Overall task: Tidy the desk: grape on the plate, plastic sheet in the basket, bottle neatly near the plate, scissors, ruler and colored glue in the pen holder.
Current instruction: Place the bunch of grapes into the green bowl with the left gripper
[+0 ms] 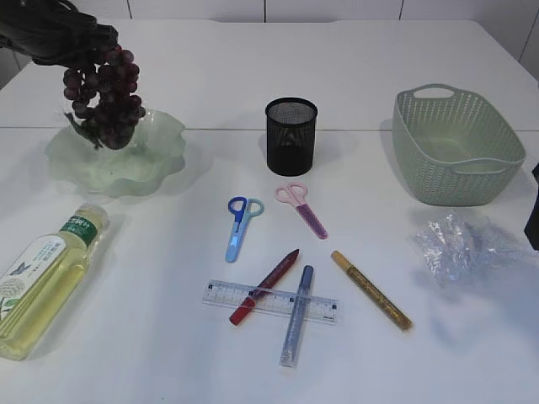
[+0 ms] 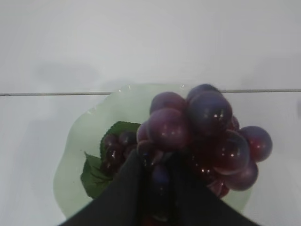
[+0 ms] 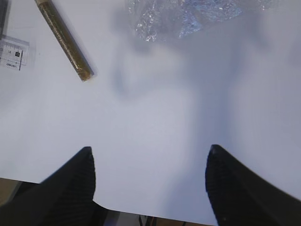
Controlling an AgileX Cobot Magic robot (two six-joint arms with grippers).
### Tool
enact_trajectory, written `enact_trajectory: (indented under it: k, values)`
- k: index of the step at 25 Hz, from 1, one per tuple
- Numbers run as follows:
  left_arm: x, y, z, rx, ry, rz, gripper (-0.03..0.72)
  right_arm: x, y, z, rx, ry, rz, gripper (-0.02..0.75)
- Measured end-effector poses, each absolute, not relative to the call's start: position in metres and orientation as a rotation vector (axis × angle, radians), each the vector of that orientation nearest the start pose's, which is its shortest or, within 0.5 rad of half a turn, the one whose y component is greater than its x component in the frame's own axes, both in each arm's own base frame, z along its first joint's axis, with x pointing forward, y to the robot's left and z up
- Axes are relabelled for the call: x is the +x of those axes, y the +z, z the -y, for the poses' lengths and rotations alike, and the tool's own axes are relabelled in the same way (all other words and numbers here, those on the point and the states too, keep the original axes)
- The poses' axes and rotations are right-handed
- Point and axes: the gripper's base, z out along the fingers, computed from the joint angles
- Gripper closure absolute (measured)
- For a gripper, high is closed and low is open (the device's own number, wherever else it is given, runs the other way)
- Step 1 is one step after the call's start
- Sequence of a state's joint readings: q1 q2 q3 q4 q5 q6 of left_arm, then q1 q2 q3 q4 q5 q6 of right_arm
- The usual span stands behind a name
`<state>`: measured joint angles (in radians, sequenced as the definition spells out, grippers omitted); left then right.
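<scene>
My left gripper [image 1: 80,52] is shut on the dark purple grape bunch [image 1: 103,94] and holds it over the pale green wavy plate [image 1: 160,164]. In the left wrist view the grapes [image 2: 202,132] hang above the plate [image 2: 75,155], jaws [image 2: 157,174] closed on them. My right gripper [image 3: 149,155] is open and empty over bare table; only an edge shows in the exterior view [image 1: 532,215]. The crumpled plastic sheet [image 1: 459,244] lies at right, also in the right wrist view [image 3: 188,16]. The bottle [image 1: 46,278] lies at front left. Black mesh pen holder [image 1: 291,135] stands centre.
A green basket [image 1: 455,143] stands back right. Blue scissors [image 1: 242,223], pink scissors [image 1: 301,206], a clear ruler [image 1: 269,301], and red [image 1: 265,286], blue [image 1: 297,324] and gold [image 1: 370,289] glue pens lie in the middle. The gold pen [image 3: 63,40] shows in the right wrist view.
</scene>
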<state>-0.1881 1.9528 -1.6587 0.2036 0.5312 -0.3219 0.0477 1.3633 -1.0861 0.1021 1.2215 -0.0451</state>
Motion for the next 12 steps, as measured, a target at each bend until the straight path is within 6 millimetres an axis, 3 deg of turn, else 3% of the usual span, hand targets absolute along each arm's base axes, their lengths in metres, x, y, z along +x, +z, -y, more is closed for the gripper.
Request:
enact_trajectory:
  k: [12]
  values:
    - [0.461, 0.258, 0.075, -0.011, -0.051, -2.327, 0.599, 0.244, 0.292, -0.020, -0.098, 0.147, -2.977, 0.191]
